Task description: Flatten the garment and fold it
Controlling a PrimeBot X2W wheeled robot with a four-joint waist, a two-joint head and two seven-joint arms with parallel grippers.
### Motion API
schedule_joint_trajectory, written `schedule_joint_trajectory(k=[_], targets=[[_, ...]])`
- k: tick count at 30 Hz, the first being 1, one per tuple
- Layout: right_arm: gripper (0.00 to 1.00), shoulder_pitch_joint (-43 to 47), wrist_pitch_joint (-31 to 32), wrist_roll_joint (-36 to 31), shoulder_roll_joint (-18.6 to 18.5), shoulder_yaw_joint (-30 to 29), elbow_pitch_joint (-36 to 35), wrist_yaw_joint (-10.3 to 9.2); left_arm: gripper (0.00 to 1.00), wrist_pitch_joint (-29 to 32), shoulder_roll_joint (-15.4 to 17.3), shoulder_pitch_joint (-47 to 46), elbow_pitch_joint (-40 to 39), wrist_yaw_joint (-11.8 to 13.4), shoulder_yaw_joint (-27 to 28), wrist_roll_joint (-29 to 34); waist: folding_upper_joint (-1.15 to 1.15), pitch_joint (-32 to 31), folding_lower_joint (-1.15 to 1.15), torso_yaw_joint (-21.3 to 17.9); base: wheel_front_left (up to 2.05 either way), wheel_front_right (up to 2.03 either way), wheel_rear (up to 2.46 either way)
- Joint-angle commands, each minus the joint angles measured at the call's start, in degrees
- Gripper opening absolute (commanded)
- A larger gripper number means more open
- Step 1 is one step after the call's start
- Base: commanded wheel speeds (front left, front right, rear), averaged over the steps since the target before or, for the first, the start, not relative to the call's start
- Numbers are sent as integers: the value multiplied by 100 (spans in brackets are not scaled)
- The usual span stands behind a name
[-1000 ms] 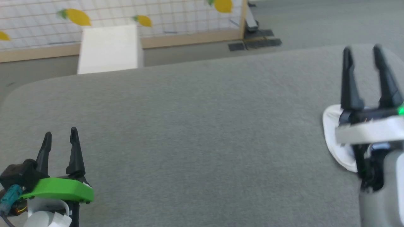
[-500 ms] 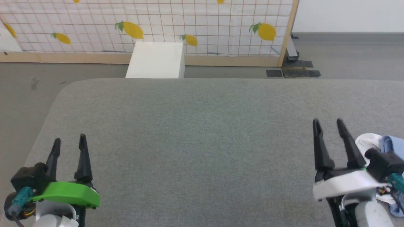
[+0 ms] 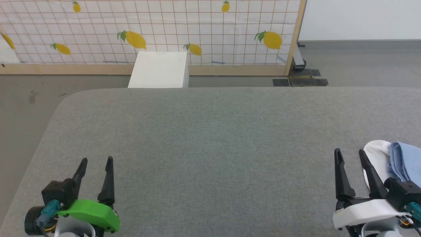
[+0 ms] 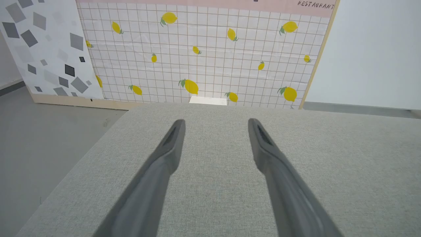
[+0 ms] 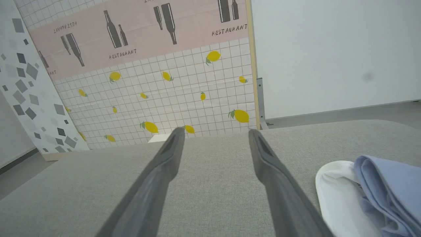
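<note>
Head view: the left gripper (image 3: 97, 159) sits low on the left over the grey table (image 3: 210, 131), jaws spread, holding nothing. The right gripper (image 3: 349, 151) is low on the right, jaws likewise spread and empty. The shirt (image 3: 404, 161) lies bunched just beside it at the picture's right edge, its white part nearest the fingers

Left wrist view: fingers (image 4: 164, 158) apart over the table

Right wrist view: fingers (image 5: 158, 171) apart, shirt (image 5: 384, 187) lower right of them
</note>
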Motion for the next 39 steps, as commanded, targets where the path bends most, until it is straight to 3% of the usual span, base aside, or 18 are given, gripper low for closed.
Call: schedule_joint_trajectory(k=[1,38,39], targets=[[100,79,-47,-50,4,-19,13,-8,100,8,-6,67,25,-38,-33,19,23,-3,1,-26,0,0,0],[100,48,10,-43,5,-23,76,-8,100,-108,-84,-9,211,-78,-61,-150,23,36,1,-103,0,0,0],[0,34,10,-18,0,-23,62,0,0,-71,-61,17,212,-55,-65,-77,0,35,1,-103,0,0,0]])
